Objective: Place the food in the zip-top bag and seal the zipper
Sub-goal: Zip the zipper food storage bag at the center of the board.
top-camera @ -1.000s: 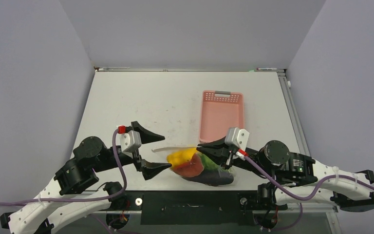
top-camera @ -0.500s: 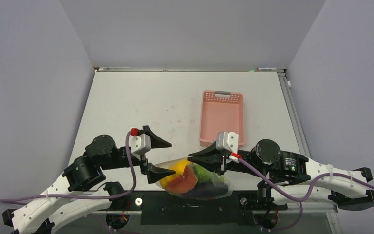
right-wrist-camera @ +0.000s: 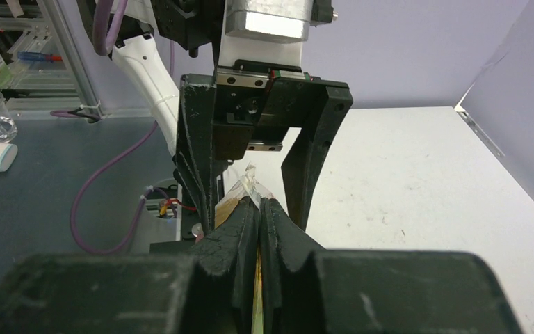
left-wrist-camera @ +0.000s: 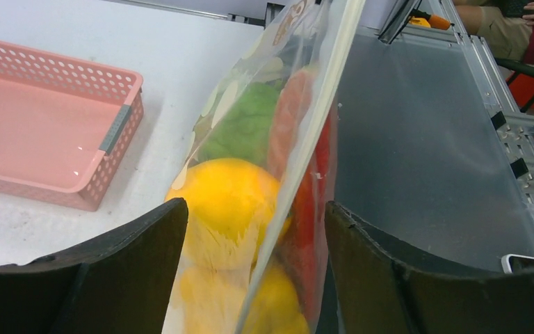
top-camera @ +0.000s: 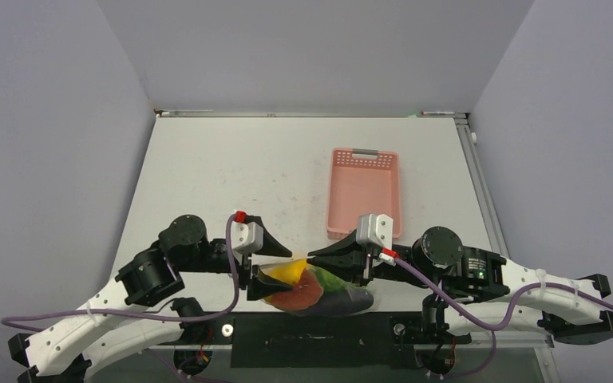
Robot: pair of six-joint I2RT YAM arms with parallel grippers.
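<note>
The zip-top bag (top-camera: 319,294) hangs near the table's front edge, filled with the food: a yellow piece (left-wrist-camera: 229,195), green (left-wrist-camera: 247,125), red (top-camera: 299,297) and a purple eggplant (top-camera: 350,302). My right gripper (top-camera: 315,260) is shut on the bag's top edge (right-wrist-camera: 259,202). The pale zipper (left-wrist-camera: 320,97) runs straight up the left wrist view. My left gripper (left-wrist-camera: 256,209) is open and straddles the bag's left end, one finger (left-wrist-camera: 111,278) by the yellow food and the other (left-wrist-camera: 403,278) by the red. In the top view it (top-camera: 275,267) faces the right gripper.
A pink slatted basket (top-camera: 363,191) stands behind the bag with nothing in it, also at the left of the left wrist view (left-wrist-camera: 42,132). The dark rail along the table's near edge (top-camera: 311,339) lies just below the hanging bag.
My left gripper has moved right onto the bag's left end, and its jaws have narrowed. The right gripper has carried the bag a little left and toward the near edge.
</note>
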